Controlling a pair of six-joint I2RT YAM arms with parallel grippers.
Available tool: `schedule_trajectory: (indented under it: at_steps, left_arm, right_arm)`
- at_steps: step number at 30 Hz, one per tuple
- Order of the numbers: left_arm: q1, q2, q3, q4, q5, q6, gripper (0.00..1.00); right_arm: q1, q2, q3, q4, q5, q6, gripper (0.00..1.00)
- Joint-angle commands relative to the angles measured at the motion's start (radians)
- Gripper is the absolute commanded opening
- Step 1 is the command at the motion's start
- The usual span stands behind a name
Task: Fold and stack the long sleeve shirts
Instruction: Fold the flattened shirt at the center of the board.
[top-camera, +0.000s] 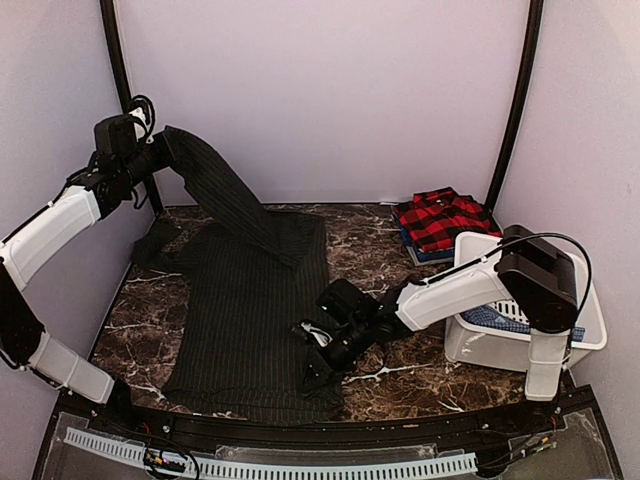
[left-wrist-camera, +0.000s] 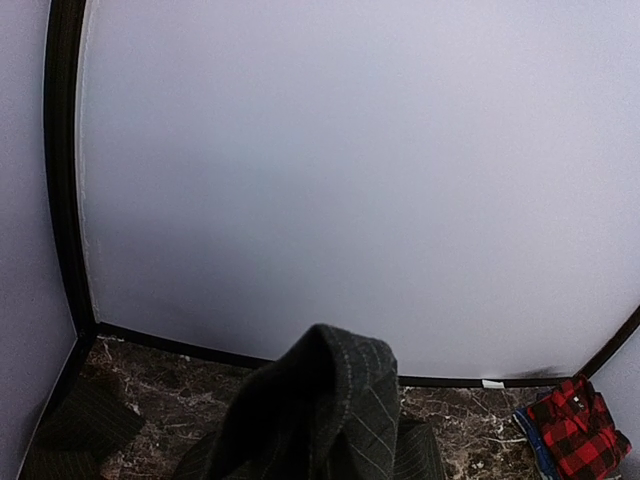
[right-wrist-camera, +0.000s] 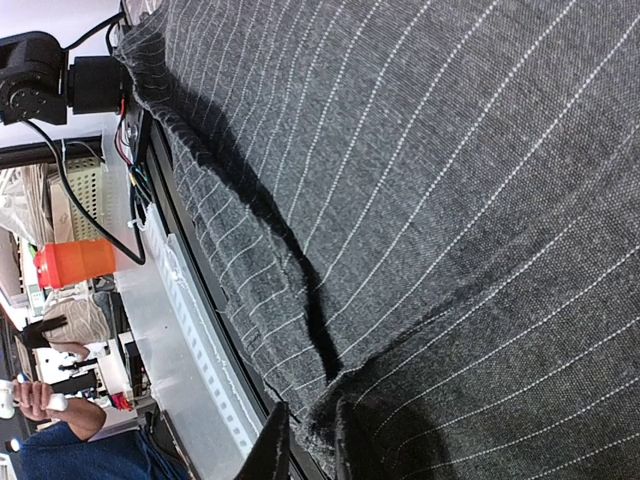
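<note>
1. Overhead, my left gripper (top-camera: 158, 152) is clamped on one sleeve (top-camera: 222, 195) of the dark charcoal pinstriped cloth shirt (top-camera: 250, 320), raised above the far left corner of the dark marble worktop (top-camera: 400, 250). The body lies flat. My right gripper (top-camera: 312, 362) pinches the near right hem.
2. Left wrist: draped cloth shows only at the bottom, below the white wall.
3. Right wrist: my fingers (right-wrist-camera: 268, 450) are nearly closed on a thin bunch, which could slip under tension.
</note>
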Motion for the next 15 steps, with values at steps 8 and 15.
schedule_trajectory:
  at_steps: [8, 15]
  left_arm:
    - [0.005, -0.038, -0.061, -0.009, -0.009, 0.004, 0.0]
    - [0.005, -0.032, -0.069, -0.005, -0.009, -0.001, 0.0]
  right_arm:
    - [0.028, -0.044, 0.084, -0.078, 0.093, -0.077, 0.27]
    - [0.066, 0.032, 0.31, -0.301, 0.392, -0.188, 0.15]
